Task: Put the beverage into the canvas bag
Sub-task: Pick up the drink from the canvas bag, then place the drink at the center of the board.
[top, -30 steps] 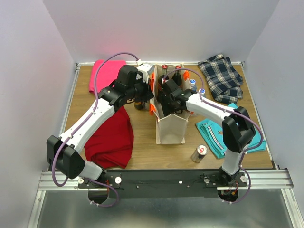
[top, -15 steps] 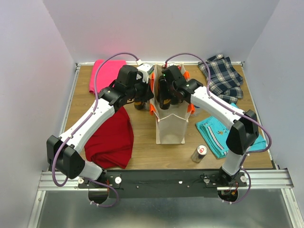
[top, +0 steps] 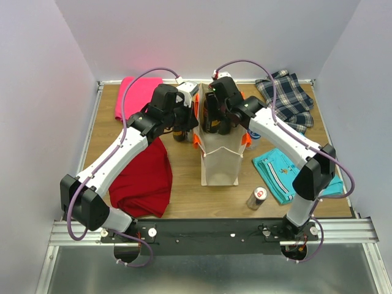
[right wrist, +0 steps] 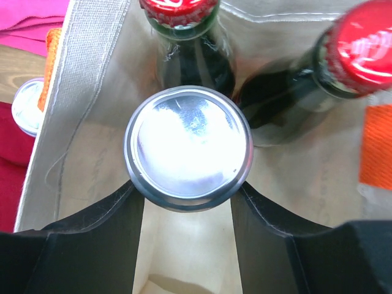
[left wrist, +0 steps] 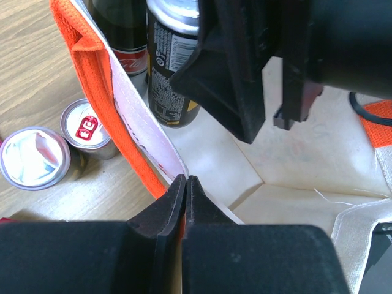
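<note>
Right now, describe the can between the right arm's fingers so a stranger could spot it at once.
Find the cream canvas bag with orange straps standing mid-table. Inside its open mouth, the right arm's fingers flank one can. Its flat silver lid sets it apart from the two red-capped dark bottles beside it.

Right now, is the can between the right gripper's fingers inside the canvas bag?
Inside: the can stands upright with canvas bag walls around it, beside a red-capped bottle.
</note>
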